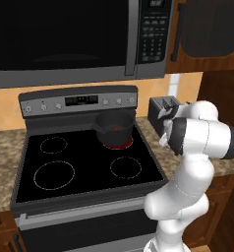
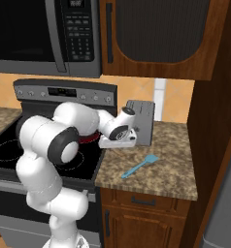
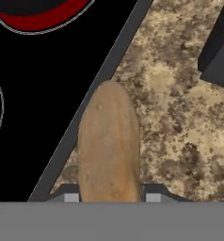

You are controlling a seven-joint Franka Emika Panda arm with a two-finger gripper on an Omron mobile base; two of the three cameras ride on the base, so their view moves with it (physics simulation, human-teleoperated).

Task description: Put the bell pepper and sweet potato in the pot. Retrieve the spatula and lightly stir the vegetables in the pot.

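Between the two dark finger tips of the gripper [image 3: 109, 197], in the hand view, we see an elongated tan-brown sweet potato [image 3: 109, 150], its near end lying between them and its far end reaching toward the stove edge. We read the gripper as clamped on this sweet potato, with a finger on either side of it. Beneath it lies the speckled brown granite tabletop [image 3: 180, 122], just beside the grey rim of the black glass stove top [image 3: 43, 103]. At the upper left of the hand view we note part of a glowing red burner [image 3: 43, 19].

From the left base view we locate the dark grey-black round pot [image 1: 114, 128] with straight sides and a stubby side handle, standing on the red-lit rear right burner. A small bright red bell pepper [image 1: 116, 129] rests inside the pot. To the right of the stove stands a boxy grey toaster [image 1: 163, 109], partly hidden by the white arm.

From the right base view we find the thin light-blue spatula [image 2: 140, 166] lying flat on the tabletop, right of the gripper [image 2: 118, 142] and in front of the toaster [image 2: 141, 121], well apart from the pot. Above hangs a dark microwave [image 1: 79, 39] with wooden cabinets [image 2: 156, 38] to its right.
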